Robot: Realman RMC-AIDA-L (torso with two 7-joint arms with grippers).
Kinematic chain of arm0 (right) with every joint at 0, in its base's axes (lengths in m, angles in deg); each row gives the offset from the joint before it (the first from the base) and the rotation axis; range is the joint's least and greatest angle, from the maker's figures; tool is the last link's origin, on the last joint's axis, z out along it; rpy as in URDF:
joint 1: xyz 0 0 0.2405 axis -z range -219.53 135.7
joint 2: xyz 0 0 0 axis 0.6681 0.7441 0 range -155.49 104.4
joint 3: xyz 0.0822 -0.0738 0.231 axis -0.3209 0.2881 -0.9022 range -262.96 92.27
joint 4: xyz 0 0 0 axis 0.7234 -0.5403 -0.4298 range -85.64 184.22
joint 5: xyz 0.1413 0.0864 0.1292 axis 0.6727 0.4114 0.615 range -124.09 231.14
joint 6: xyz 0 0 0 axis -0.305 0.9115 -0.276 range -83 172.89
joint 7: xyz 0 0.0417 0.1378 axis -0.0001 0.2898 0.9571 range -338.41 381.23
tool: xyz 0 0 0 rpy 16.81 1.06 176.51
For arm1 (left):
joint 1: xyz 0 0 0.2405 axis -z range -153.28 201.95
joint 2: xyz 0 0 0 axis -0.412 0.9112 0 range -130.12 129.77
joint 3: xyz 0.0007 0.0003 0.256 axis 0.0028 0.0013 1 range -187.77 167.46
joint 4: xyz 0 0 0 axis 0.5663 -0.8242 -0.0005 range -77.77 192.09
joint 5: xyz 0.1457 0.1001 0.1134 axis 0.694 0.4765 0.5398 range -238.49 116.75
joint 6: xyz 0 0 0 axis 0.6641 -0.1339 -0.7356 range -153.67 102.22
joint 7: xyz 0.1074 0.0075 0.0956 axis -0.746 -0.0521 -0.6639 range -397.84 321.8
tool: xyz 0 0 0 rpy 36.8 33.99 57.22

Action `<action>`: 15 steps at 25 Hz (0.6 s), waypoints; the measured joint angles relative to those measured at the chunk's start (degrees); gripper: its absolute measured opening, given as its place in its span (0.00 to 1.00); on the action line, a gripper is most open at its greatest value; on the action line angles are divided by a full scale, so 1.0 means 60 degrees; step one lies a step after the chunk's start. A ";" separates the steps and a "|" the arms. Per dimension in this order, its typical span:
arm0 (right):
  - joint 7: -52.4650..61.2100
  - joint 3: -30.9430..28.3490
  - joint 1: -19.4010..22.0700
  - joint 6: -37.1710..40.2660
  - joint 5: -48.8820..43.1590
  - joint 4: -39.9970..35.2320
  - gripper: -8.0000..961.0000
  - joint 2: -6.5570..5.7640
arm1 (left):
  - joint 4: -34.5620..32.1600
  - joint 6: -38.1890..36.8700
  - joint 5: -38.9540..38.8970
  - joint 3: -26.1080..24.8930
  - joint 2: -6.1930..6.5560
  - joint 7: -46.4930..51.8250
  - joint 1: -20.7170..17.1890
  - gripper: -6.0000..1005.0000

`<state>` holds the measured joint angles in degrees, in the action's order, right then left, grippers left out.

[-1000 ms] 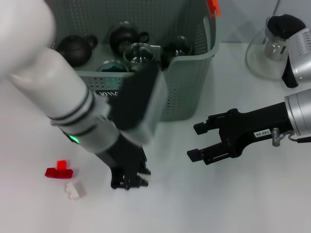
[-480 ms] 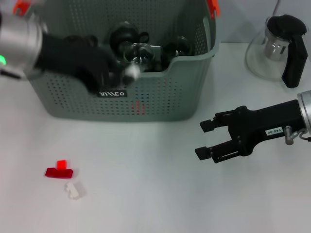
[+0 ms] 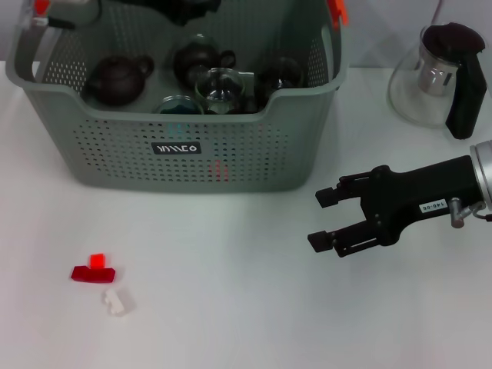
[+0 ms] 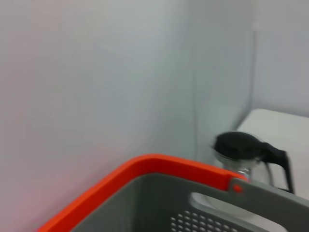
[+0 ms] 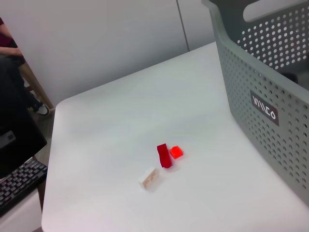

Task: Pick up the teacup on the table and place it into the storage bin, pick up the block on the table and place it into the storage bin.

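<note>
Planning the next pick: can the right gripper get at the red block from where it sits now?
Probably yes. The right gripper is open, low over the table beside the storage bin. The red block lies across bare tabletop, only an orange-red block and a white block beside it. Whether the arm stretches that far is unclear.

Office: keyboard (image 5: 17,186), plain walls.

storage bin (image 3: 254,154) grey, perforated, orange-red tabs | blocks: dark red (image 3: 93,273), orange-red (image 3: 97,260), white (image 3: 115,300)
</note>
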<state>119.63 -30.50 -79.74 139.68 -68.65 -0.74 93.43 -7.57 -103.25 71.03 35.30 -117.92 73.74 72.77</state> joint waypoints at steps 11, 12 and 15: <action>0.0007 0.0001 0.0069 -0.0048 0.0001 0.0022 0.90 0.0048 | -0.0327 0.1176 0.0034 -0.0054 0.0024 0.0695 -0.0208 0.34; 0.0003 0.0001 0.0067 -0.0060 0.0000 0.0022 0.90 0.0048 | -0.0674 0.1059 0.0004 -0.0056 0.0032 0.0807 -0.0356 0.38; -0.0005 0.0001 0.0050 -0.0078 0.0000 0.0023 0.90 0.0050 | -0.1856 0.0057 -0.0153 -0.0040 -0.0027 0.1040 -0.0809 0.50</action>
<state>119.59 -30.50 -79.45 139.21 -68.65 -0.60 93.73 -18.70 -102.91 70.11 35.06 -118.08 79.98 67.91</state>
